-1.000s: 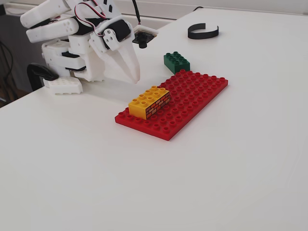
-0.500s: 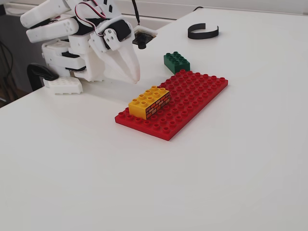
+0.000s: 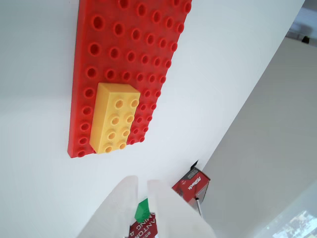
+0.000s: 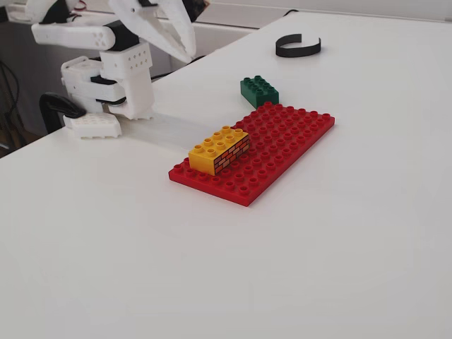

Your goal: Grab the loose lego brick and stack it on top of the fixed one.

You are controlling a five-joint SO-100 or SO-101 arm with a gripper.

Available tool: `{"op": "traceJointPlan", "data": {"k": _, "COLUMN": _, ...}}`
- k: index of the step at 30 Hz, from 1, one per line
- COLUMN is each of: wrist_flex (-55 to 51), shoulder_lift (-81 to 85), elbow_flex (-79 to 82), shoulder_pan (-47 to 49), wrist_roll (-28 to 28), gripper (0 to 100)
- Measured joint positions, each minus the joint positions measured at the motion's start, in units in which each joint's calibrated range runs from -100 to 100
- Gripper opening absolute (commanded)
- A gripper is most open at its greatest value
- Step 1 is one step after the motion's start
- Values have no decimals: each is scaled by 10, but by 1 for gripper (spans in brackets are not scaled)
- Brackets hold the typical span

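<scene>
Green brick (image 4: 259,90) loose on table (image 4: 332,233) — yellow brick (image 4: 219,149) studded onto red baseplate (image 4: 282,141) — hand (image 4: 185,48) raised, nearly closed, empty.

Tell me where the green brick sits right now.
In the fixed view, the dark green brick rests on the white table just beyond the red baseplate's far corner, apart from the yellow brick.

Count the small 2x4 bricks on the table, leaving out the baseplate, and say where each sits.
2. The yellow brick is pressed onto the near-left corner of the red baseplate in the fixed view. The dark green brick lies on the table just beyond the baseplate's far edge.
</scene>
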State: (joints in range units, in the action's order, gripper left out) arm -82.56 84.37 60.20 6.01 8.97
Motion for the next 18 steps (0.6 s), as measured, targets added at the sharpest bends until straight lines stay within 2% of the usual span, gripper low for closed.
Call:
{"op": "traceJointPlan", "data": {"k": 4, "wrist_flex": -35, "shoulder_lift": -197, "elbow_flex": -193, "shoulder_pan": 80, "wrist_roll": -1, "gripper": 1}}
{"op": "traceJointPlan", "data": {"k": 11, "wrist_flex": -85, "shoulder_lift": -491, "elbow_flex": -437, "shoulder_pan": 197, "wrist_roll": 3, "gripper": 2}}
{"op": "traceJointPlan", "data": {"k": 18, "wrist_flex": -85, "shoulder_lift": -715, "elbow_flex": -548, "shoulder_pan": 308, "wrist_roll": 12, "gripper": 2}}
